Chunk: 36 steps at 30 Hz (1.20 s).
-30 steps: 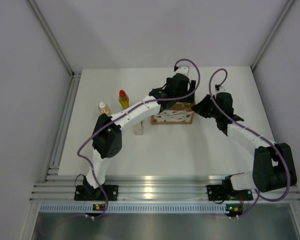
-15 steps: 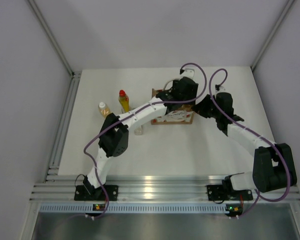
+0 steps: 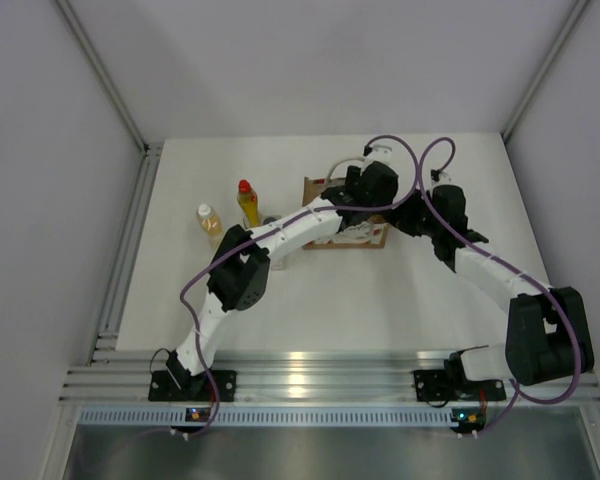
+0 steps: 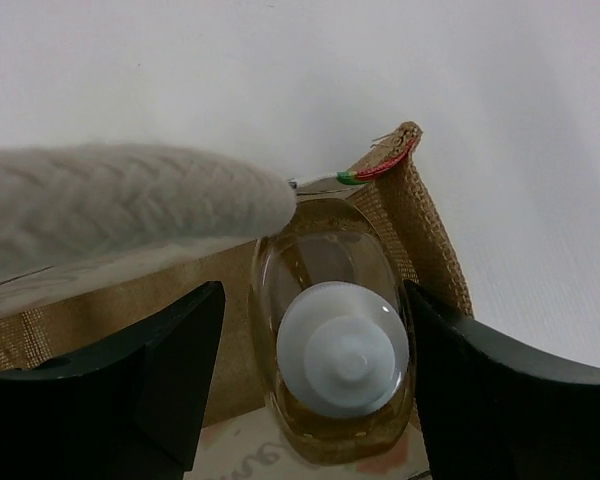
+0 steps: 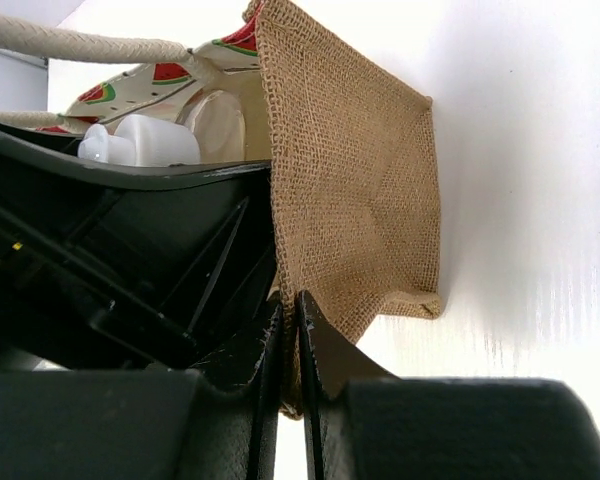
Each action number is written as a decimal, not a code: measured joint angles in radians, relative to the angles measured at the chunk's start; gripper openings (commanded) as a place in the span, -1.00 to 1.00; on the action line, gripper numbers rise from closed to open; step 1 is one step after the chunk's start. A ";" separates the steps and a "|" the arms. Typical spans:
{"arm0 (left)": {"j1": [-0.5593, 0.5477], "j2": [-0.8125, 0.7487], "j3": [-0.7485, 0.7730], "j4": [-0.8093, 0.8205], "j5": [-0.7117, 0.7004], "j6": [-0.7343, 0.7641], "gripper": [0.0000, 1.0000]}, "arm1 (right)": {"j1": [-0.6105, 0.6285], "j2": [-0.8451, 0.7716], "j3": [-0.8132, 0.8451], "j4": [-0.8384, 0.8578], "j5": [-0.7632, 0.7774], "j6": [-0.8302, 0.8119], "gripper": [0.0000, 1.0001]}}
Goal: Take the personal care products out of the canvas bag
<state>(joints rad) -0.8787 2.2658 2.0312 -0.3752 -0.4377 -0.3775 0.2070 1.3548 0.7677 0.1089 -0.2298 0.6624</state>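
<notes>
The canvas bag stands at the middle back of the table. My left gripper hangs over its open top. In the left wrist view it is open, with one finger on each side of an amber bottle with a white cap standing inside the bag; the fingers do not touch it. My right gripper is shut on the bag's burlap side wall. A second amber bottle and the yellow red-capped bottle stand on the table to the left. The clear bottle is partly hidden behind my left arm.
A pale rope handle crosses above the bag's mouth, just left of the bottle. Another handle runs along the top of the right wrist view. Grey walls enclose the table, with a metal rail along its left side.
My left arm has swung right and brought its gripper over the bag's right end. The right gripper has kept its hold on the bag wall. The bottles on the table have not moved.
</notes>
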 measured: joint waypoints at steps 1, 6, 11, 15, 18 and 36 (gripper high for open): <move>0.000 0.002 0.001 0.000 -0.001 0.002 0.39 | 0.000 0.000 0.000 0.000 0.000 0.000 -0.82; -0.001 0.006 0.003 -0.003 -0.007 0.011 -0.46 | 0.000 0.000 0.000 0.001 -0.002 0.000 -0.82; -0.002 0.006 0.011 -0.018 -0.016 0.013 -1.00 | 0.000 0.000 0.000 0.001 -0.004 0.000 -0.82; -0.002 0.006 0.017 -0.040 -0.025 0.013 -1.00 | 0.000 0.000 0.000 0.001 -0.004 0.000 -0.82; -0.002 0.005 0.019 -0.046 -0.028 0.014 -1.00 | 0.000 0.000 0.000 0.001 -0.004 0.000 -0.82; 0.028 -0.047 0.069 -0.210 0.033 0.063 -1.00 | 0.000 0.000 0.001 0.000 0.024 0.022 -0.81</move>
<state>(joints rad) -0.8505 2.2192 2.1002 -0.5850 -0.4046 -0.3149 0.2070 1.3548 0.7685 0.1089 -0.2062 0.6846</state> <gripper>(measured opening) 0.590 0.091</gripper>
